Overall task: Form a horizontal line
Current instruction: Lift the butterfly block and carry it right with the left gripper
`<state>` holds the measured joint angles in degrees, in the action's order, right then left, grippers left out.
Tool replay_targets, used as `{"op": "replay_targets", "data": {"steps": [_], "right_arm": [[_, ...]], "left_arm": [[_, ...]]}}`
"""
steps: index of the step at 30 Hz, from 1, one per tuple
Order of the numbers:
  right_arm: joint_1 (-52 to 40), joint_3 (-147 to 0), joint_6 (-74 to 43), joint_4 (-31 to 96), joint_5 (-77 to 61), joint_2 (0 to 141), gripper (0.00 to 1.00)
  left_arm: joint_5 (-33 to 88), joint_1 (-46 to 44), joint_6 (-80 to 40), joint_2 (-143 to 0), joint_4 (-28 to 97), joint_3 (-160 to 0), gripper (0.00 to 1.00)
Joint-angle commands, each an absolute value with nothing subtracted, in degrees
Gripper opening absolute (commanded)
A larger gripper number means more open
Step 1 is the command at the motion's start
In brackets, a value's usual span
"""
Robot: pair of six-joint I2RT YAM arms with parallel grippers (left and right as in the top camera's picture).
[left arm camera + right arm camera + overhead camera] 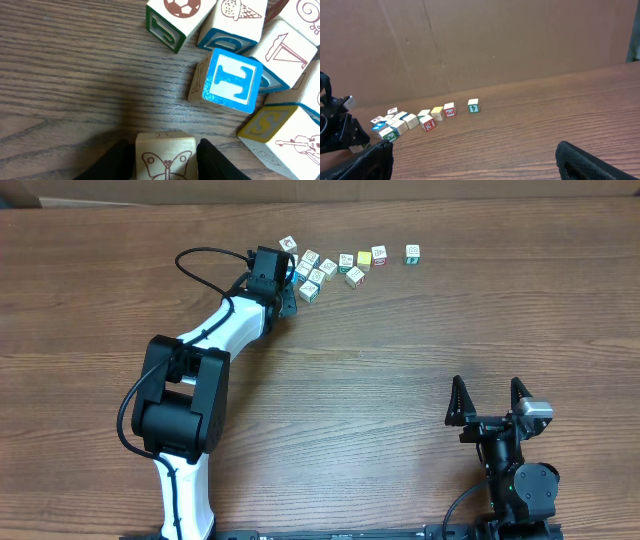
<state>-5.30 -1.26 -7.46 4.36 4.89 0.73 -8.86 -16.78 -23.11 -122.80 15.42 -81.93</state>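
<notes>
Wood-grain table (380,380) fills every view, and at its near edge on the right side the right gripper (491,395) points toward the far side with its two fingers spread wide and nothing between them. On the left, the white left arm (225,325) stretches from the near edge out across the table to the far side, where the left gripper (166,162) sits low over the wood at the left edge of a loose cluster of cubes (312,272). Its jaws are partly closed, one black finger against each side of a pale butterfly cube (165,145), which stands flat on the table between them. Just beyond that cube a blue-faced letter cube (231,80) sits flat on the table, its blue face up; past it are a soccer-ball cube (175,12) and an ice-cream cube (235,15), and to the right a yellow-sided cube with a violin drawing (280,132). Right of the cluster, along the far part of the table, the horizontal line (379,254) runs left to right as four small cubes: three close together, the yellow one second from the left, and a green-sided one standing apart at the right end. Behind the table rises a brown cardboard wall (495,40)
</notes>
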Motion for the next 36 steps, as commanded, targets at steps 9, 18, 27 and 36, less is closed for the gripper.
{"op": "replay_targets", "data": {"steps": [9, 18, 27, 36], "right_arm": [[-5.1, -0.4, -7.2, 4.1, 4.8, 0.2, 1.00], [-5.1, -0.4, -7.2, 4.1, 4.8, 0.2, 1.00], [-5.1, -0.4, -7.2, 4.1, 4.8, 0.2, 1.00], [-5.1, -0.4, -7.2, 4.1, 4.8, 0.2, 1.00]], "left_arm": [[-9.6, -16.4, -21.6, -121.7, 15.1, -82.8, 0.47], [-9.6, -16.4, -20.5, -121.7, 15.2, -83.1, 0.38], [-9.6, -16.5, -20.1, -119.2, 16.7, -83.1, 0.31], [-8.8, -16.6, -20.5, -112.9, 22.2, -83.1, 0.26]]}}
